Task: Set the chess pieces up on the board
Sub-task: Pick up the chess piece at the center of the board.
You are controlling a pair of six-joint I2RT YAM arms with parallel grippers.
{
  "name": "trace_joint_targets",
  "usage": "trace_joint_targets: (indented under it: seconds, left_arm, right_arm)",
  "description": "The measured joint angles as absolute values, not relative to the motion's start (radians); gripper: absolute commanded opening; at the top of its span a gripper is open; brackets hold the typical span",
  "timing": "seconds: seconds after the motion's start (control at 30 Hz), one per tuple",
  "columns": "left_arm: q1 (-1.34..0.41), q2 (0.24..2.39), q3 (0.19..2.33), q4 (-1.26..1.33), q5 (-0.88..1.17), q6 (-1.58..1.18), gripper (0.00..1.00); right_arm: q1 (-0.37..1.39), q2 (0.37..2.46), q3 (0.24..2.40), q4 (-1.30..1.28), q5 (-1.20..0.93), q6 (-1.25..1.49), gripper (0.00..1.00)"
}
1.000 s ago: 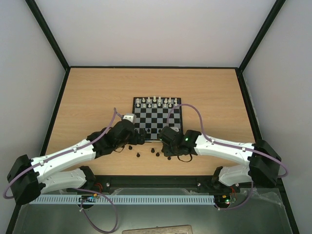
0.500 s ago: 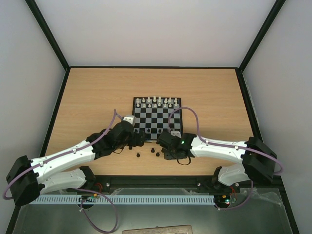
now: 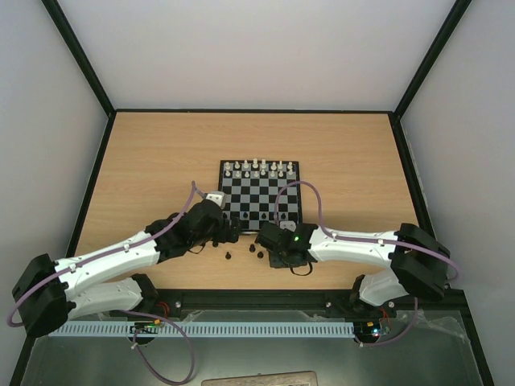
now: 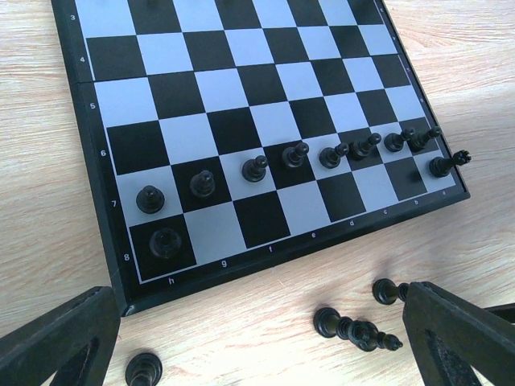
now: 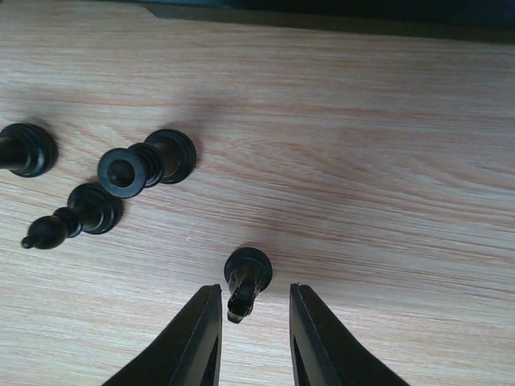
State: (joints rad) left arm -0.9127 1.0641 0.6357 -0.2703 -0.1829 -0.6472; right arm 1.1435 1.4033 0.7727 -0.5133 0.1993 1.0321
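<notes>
Board (image 3: 260, 197) on wood tbl (image 3: 161, 153), white walls (image 3: 257, 48)

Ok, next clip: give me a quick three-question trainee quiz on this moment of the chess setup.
1. True or false: the left gripper is shut on a chess piece.
2. The right gripper straddles: A) a white pawn, B) a black piece on the table, C) nothing.
3. How many black pieces stand on the board in the row marked 8?
Key: 1 false, its jaws are wide open; 2 B; 3 two, one in each corner.
</notes>
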Motion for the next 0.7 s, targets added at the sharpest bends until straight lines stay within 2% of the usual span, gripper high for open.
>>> trace_joint_targets:
  seconds: [0.43,0.7]
  left_arm:
    - [-0.896,1.067,0.633,-0.266,-0.176,-0.631,1.00]
    - [-0.891,1.069,0.633,-0.267,-0.172,-0.622,0.99]
  right_arm:
    - [1.146,1.449,0.773,-0.500,0.197,1.036,0.06]
    - [1.147,1.446,0.825,-0.544,0.237,1.028,0.06]
